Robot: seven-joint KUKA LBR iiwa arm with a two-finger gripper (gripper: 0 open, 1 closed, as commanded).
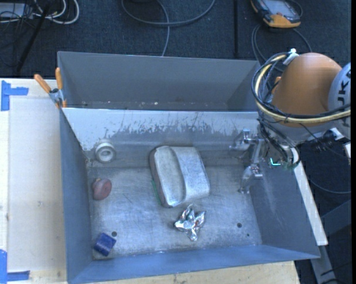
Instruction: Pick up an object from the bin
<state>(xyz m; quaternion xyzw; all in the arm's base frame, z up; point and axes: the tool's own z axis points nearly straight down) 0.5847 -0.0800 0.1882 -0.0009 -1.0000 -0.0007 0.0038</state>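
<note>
Claw: claw (248, 158) spread and empty, low by the bin's (166, 87) right wall.
Nearest: grey padded pouch (178, 175), just beyond it and apart.
Next: crumpled foil scrap (190, 220).
Farthest: reddish lump (101, 188), metal ring (105, 152), blue block (104, 243).
Progress: judged barely begun; the grasp and the lift remain.

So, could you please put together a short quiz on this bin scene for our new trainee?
1. True or false: the gripper holds the crumpled foil piece.
2. Where is the gripper? A) by the bin's left wall B) by its right wall C) over the grey pouch
3. Which thing lies nearest the bin's lower-left corner in the view?
Key: 1 false, its fingers are open with nothing between them; 2 B; 3 the blue block.
</note>
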